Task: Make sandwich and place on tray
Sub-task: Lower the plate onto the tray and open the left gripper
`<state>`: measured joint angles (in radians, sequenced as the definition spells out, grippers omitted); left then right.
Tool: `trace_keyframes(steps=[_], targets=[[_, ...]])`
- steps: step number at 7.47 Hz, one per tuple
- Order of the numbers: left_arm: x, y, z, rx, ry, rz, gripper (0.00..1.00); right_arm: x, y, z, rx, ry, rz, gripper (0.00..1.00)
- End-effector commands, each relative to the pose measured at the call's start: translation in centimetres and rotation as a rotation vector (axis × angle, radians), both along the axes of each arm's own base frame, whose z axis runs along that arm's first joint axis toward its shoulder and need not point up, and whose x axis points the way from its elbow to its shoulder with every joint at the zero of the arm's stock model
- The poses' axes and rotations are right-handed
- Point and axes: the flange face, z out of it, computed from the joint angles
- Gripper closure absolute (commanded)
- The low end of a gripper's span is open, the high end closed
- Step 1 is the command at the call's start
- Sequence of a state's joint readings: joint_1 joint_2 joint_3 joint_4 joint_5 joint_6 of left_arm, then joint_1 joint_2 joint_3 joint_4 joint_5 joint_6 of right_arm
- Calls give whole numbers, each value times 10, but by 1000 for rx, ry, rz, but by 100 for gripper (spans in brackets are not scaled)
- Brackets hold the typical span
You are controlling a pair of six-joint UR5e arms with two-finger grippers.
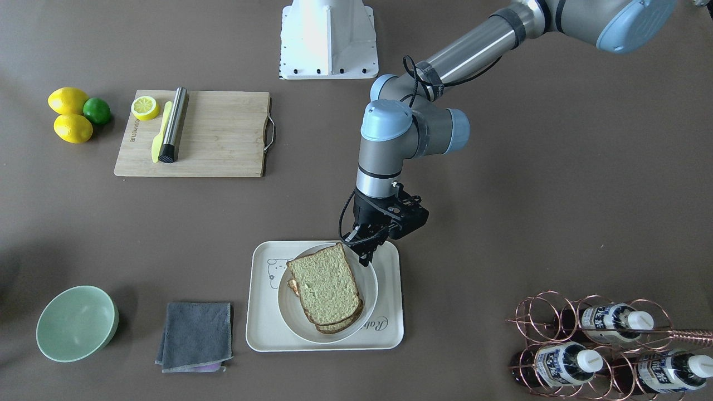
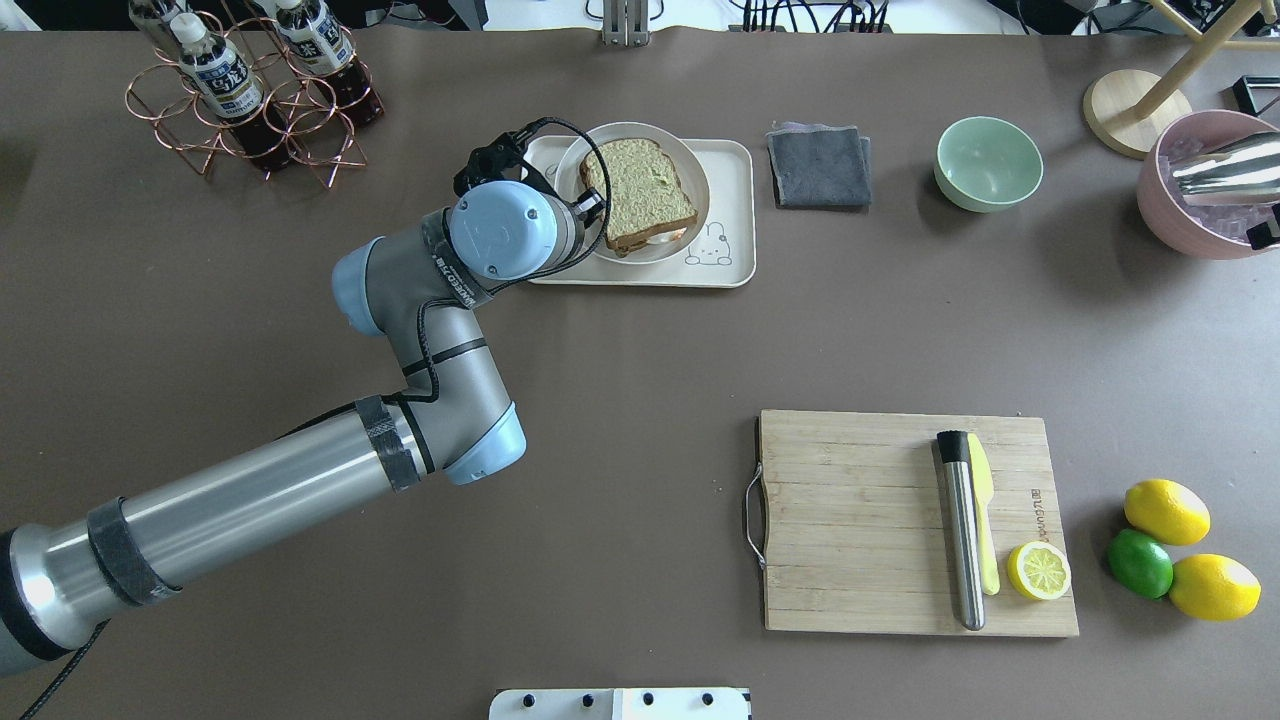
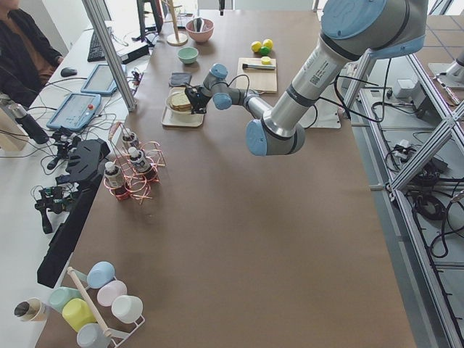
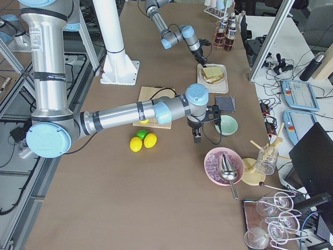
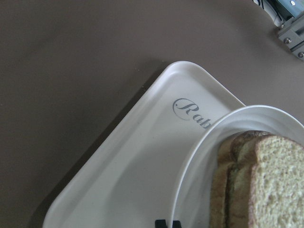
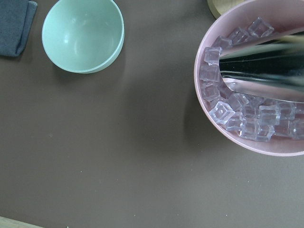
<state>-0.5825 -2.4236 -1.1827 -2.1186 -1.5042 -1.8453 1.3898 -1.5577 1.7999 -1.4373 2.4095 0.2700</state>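
Note:
The sandwich (image 1: 326, 284), two slices of greenish-tan bread with a bit of fried egg showing at one edge, lies on a round white plate (image 1: 289, 312). The plate rests on the cream tray (image 1: 262, 334), the one with the bear drawing. My left gripper (image 1: 366, 257) points down at the plate's rim on the robot side, its fingertips close together around that rim. In the left wrist view the tray (image 5: 133, 161), the plate (image 5: 199, 156) and the sandwich (image 5: 266, 180) fill the lower right of the frame. My right gripper (image 4: 196, 136) hangs over the table between the green bowl and the lemons; I cannot tell its state.
A wooden cutting board (image 1: 211, 133) carries a lemon half, a yellow knife and a metal cylinder, with lemons and a lime (image 1: 78, 114) beside it. A green bowl (image 1: 75, 323) and a grey cloth (image 1: 196, 334) lie near the tray. Elsewhere are a copper bottle rack (image 1: 601, 345) and a pink bowl of ice (image 6: 251, 95).

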Motion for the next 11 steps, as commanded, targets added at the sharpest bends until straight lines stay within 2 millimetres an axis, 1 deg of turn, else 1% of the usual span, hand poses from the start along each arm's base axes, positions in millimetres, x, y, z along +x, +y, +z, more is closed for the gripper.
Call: trace_keyframes(steps=[1, 2, 3, 4, 6, 7, 8, 9, 10, 11], targets=[[4, 3, 0, 3, 1, 8, 100, 0, -2, 1, 1, 2, 1, 0], [4, 3, -2, 5, 2, 7, 100, 0, -2, 1, -1, 3, 1, 0], [5, 4, 3, 6, -6, 4, 67, 0, -2, 1, -1, 3, 1, 0], [5, 4, 4, 10, -11, 8, 63, -1, -4, 0, 0, 1, 0, 0], [4, 3, 2, 12, -9, 6, 59, -1, -3, 0, 0, -2, -1, 0], [1, 1, 0, 24, -13, 11, 56, 0, -4, 0, -2, -1, 1, 0], [-12, -10, -4, 47, -22, 17, 56, 1, -5, 0, -2, -1, 2, 0], [-32, -20, -17, 67, 0, 17, 55, 1, -5, 0, -2, -3, 3, 0], [-47, -25, -28, 67, 26, 32, 55, 2, -5, 0, -2, -6, 4, 0], [-54, -25, -29, 64, 35, 41, 27, 5, -5, -1, -3, -7, 9, 0]])
